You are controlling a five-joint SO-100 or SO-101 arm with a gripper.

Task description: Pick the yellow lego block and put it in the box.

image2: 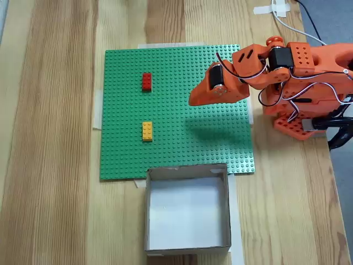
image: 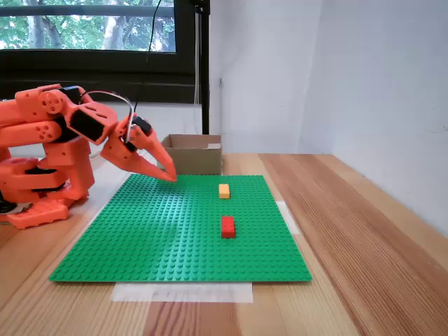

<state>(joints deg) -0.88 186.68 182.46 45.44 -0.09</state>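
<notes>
On the green baseplate (image2: 176,83), with the box (image2: 187,243) at its edge, the closed, empty gripper (image: 168,175) should open, then descend squarely over the yellow lego block (image2: 147,131), avoiding the red brick (image2: 146,81).

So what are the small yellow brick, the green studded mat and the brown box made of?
The small yellow brick looks like glossy moulded plastic with studs on top. The green studded mat seems the same kind of plastic, given its regular stud grid. The brown box appears to be matte cardboard, with thin raw edges.
</notes>
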